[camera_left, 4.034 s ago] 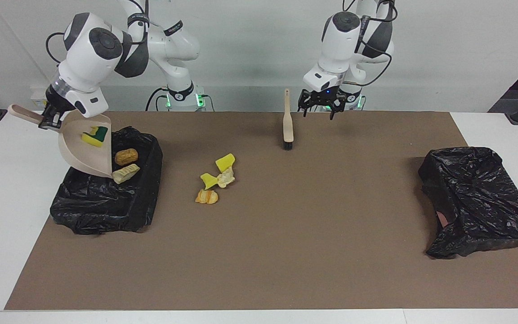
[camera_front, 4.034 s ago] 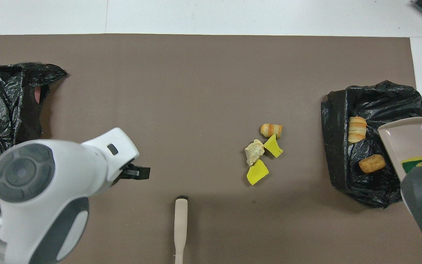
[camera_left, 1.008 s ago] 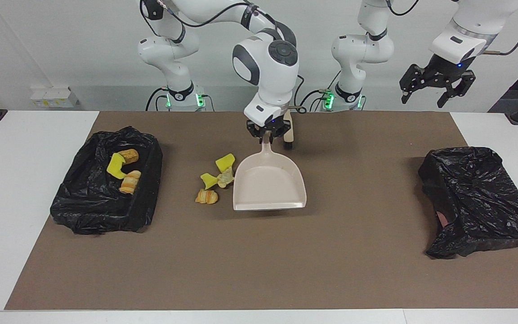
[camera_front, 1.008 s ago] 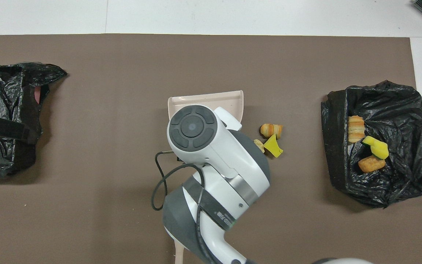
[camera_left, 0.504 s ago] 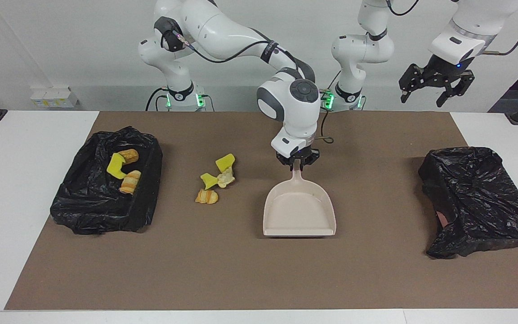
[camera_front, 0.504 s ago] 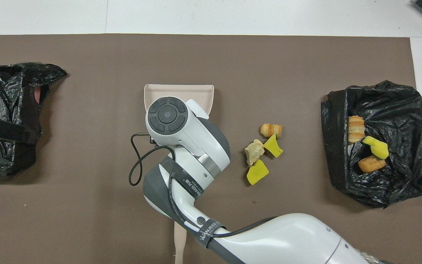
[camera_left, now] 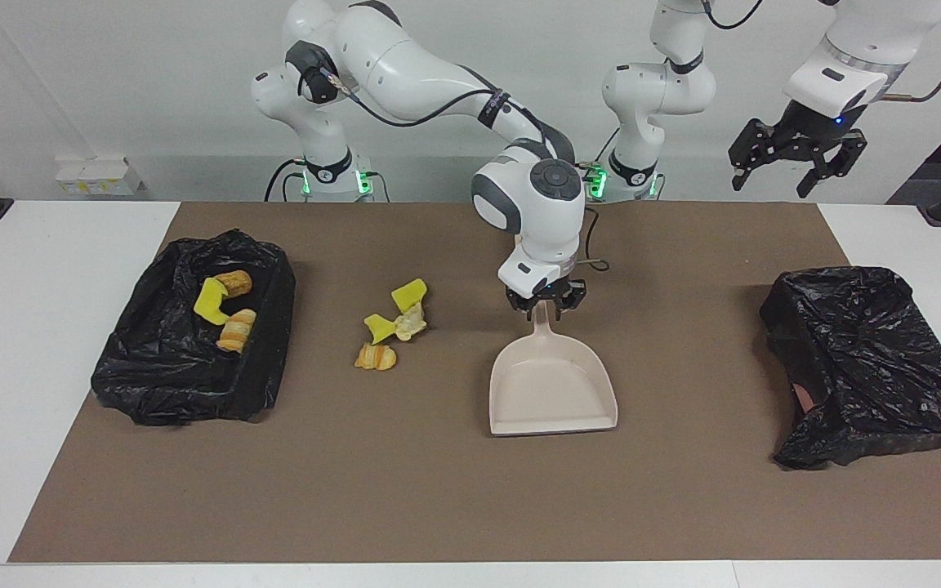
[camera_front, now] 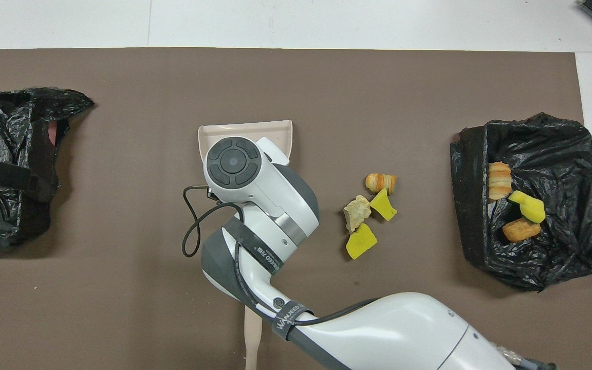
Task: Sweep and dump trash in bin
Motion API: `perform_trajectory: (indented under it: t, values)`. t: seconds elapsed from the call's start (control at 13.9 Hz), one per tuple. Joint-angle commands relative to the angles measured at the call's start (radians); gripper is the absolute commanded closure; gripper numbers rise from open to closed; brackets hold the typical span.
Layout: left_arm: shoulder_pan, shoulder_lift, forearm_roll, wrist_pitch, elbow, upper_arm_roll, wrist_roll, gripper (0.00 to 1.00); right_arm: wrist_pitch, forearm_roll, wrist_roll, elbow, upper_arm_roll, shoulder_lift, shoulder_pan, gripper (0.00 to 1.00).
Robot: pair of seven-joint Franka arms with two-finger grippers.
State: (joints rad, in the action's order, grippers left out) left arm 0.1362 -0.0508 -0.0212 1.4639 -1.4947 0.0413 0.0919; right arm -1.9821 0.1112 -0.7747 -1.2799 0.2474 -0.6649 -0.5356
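I see the brown mat (camera_left: 683,506) with a black bin bag (camera_left: 193,359) at the right arm's end, some trash already in it. The beige dustpan (camera_left: 552,392) lies flat mid-mat — my right gripper (camera_left: 546,300) sits at its handle; whether it grips, I cannot tell. Loose trash (camera_left: 393,327) lies between pan and bag. Left gripper (camera_left: 793,159) waits raised, jaws spread — nothing held.

From overhead, the right arm (camera_front: 260,205) hid most of the dustpan (camera_front: 244,131) and all but the brush's handle end (camera_front: 253,339). The left gripper (camera_front: 3,174) was cut off at the edge.
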Motion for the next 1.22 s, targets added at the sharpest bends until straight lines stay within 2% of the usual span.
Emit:
perform_trajectory:
  t: [0.0,0.22,0.43,0.72,0.86,1.15]
  values:
    - [-0.009,0.003,0.012,0.042,-0.029,-0.015,0.000,0.00,0.015,0.012,0.055,-0.024,0.003,0.065,0.006,0.00]
    - [-0.010,0.009,0.007,0.158,-0.119,-0.084,-0.047,0.00,0.017,-0.022,0.040,-0.217,0.004,0.241,0.005,0.00]
    - [-0.009,0.052,0.007,0.312,-0.205,-0.165,-0.139,0.00,0.020,-0.131,0.034,-0.448,0.006,0.451,-0.010,0.00]
    - [-0.009,0.110,0.009,0.470,-0.295,-0.297,-0.317,0.00,0.005,-0.272,-0.001,-0.688,0.016,0.611,-0.093,0.00]
    - [-0.006,0.126,0.012,0.519,-0.335,-0.334,-0.386,0.00,-0.036,-0.361,-0.035,-0.768,0.018,0.656,-0.131,0.00]
    - [0.005,0.259,0.061,0.665,-0.378,-0.458,-0.627,0.00,-0.248,-0.372,-0.161,-0.915,0.019,0.619,-0.253,0.00]
